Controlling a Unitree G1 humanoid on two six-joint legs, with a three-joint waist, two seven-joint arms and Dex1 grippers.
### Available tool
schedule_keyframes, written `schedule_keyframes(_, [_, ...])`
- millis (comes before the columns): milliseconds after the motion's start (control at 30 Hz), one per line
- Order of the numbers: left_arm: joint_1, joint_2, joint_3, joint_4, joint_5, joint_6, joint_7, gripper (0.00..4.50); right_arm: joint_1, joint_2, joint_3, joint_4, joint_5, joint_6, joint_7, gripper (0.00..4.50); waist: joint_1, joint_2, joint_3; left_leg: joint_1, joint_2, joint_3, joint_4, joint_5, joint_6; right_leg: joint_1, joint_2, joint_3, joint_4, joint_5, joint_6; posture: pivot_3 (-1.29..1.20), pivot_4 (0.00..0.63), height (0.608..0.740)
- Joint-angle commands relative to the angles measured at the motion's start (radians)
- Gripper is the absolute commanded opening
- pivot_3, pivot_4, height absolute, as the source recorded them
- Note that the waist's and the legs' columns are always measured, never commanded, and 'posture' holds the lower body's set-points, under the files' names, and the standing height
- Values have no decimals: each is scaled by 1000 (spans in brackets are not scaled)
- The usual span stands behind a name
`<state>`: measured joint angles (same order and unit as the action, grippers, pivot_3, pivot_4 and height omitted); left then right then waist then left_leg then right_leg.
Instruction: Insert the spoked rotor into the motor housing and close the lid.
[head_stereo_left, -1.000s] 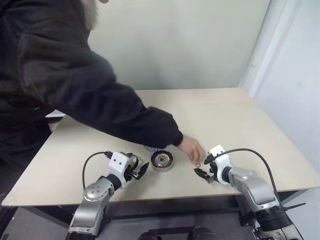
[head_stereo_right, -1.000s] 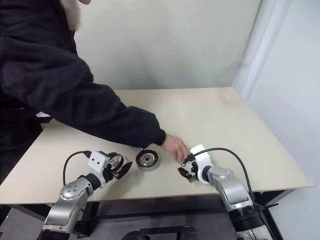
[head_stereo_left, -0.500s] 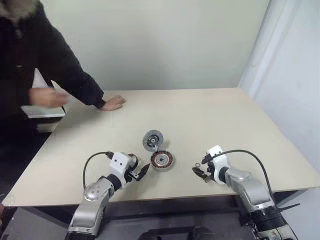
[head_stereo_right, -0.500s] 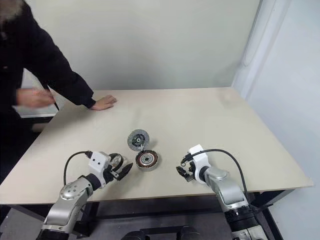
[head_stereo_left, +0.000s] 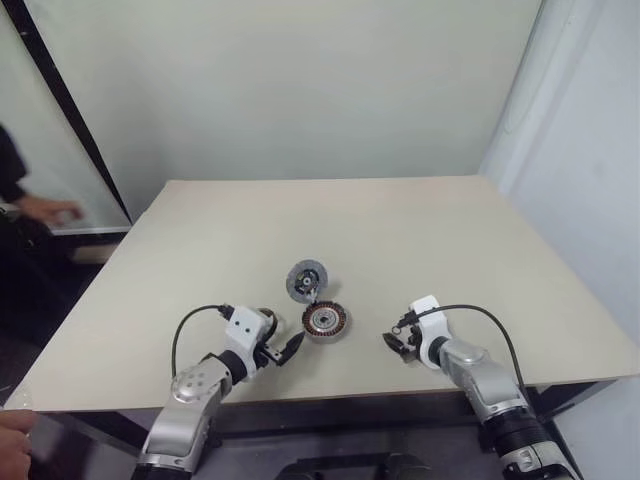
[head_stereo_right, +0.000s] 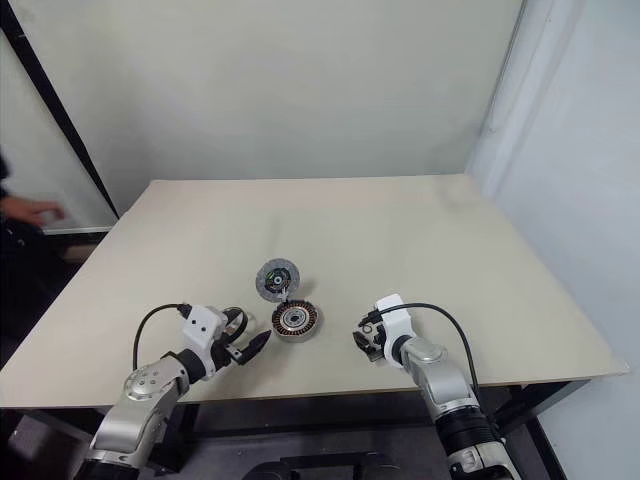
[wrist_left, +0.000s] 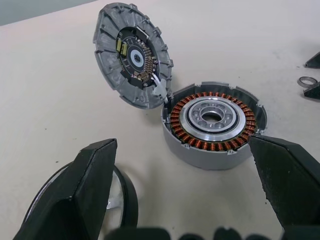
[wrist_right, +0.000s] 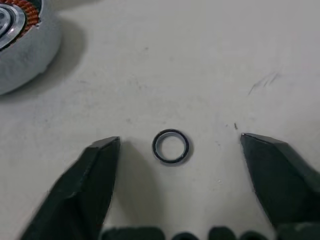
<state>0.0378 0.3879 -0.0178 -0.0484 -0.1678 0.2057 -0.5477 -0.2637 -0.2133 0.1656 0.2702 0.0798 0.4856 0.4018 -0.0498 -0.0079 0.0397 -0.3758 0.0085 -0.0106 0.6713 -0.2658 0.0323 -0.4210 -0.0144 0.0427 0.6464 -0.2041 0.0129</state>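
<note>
- Broadly, the pale beige surface (head_stereo_left: 420, 230) is lying bare across its far half and toward both side edges, leaving wide room there; the parts and both arms are sitting near its front edge.
- The motor housing (head_stereo_left: 325, 321) is resting on the surface between the two arms, just beyond and to the right of the left gripper (head_stereo_left: 287, 349), whose fingers (wrist_left: 87, 190) are spread wide and holding nothing.
- Its lid (head_stereo_left: 306, 281), a grey ribbed disc, is standing tilted open, touching the housing's far rim.
- The spoked rotor (wrist_left: 117, 195) is lying flat right beside the left gripper's left finger, partly hidden by it, apart from the housing.
- The right gripper (head_stereo_left: 399, 343) is pointing down at the surface well to the right of the housing, its fingers (wrist_right: 85, 185) standing apart around a tiny thin ring (wrist_right: 171, 146), touching neither side of it.
- The housing is showing as a short silver cylinder with copper-coloured windings circling a pale, shiny bearing centre.
</note>
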Motion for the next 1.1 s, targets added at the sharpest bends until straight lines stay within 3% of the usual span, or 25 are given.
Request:
schedule_keyframes(33, [-9,10,9,-55,0,-8,0,4500,-11,-6,2,-22,-6,-1,15,2927,0,0,0,0,0,0,0,0,0,0,0,0,0,0,0,0,0,740])
schedule_keyframes(233, [-13,10,10,-49,0,-11,2,4500,-9,-10,0,-30,-10,9,18,812,0,0,0,0,0,0,0,0,0,0,0,0,0,0,0,0,0,740])
schedule_keyframes(567, [-15,10,13,-44,-3,-12,1,4500,-31,10,-35,-104,23,26,7,801,0,0,0,0,0,0,0,0,0,0,0,0,0,0,0,0,0,740])
schedule_keyframes(767, [4,60,17,-31,-21,-3,-66,4500,-103,62,-12,-155,49,74,35,801,-1,0,0,1,1,0,0,0,0,-1,0,0,0,0,0,0,0,740])
schedule_keyframes(1100, [42,93,25,-83,-70,63,-127,4500,-267,172,85,13,19,35,75,801,-1,0,0,-1,2,-1,-1,0,0,-2,-2,0,1,0,0,0,0,740])
